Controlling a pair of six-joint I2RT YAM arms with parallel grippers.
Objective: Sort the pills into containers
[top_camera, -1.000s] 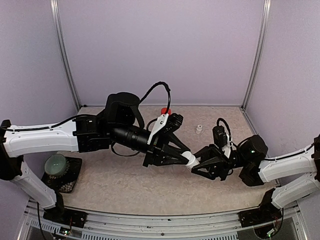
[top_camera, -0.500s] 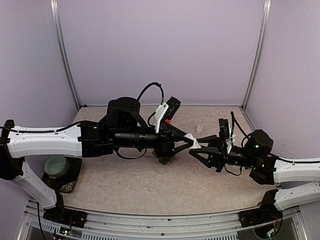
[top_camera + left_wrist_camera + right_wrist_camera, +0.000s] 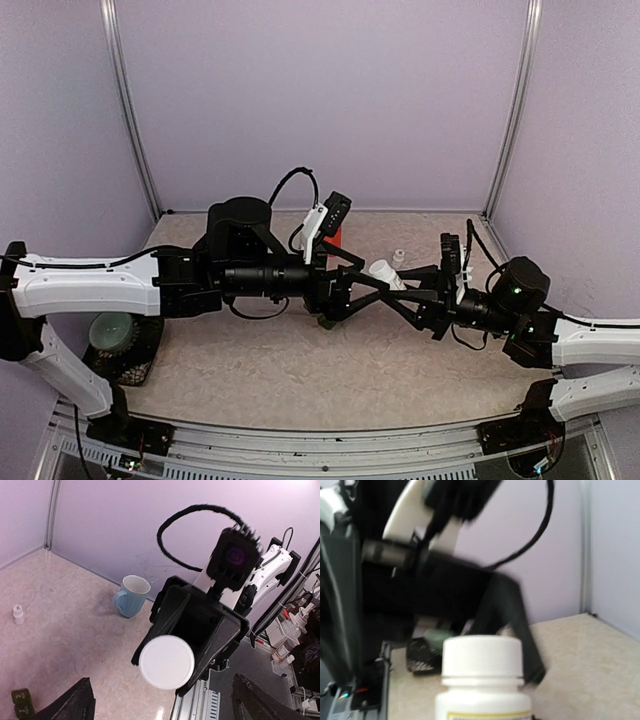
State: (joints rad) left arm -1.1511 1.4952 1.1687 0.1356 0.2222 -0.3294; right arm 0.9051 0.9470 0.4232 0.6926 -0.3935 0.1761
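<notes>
Left wrist: dark green joined square containers point(image 3: 20, 703).

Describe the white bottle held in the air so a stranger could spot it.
Above the middle of the beige table, the right gripper, reaching in from the right, is shut on a white bottle with a wide round cap. Unlike the smaller white bottle standing on the table behind it, this one hangs clear of the surface.
</notes>
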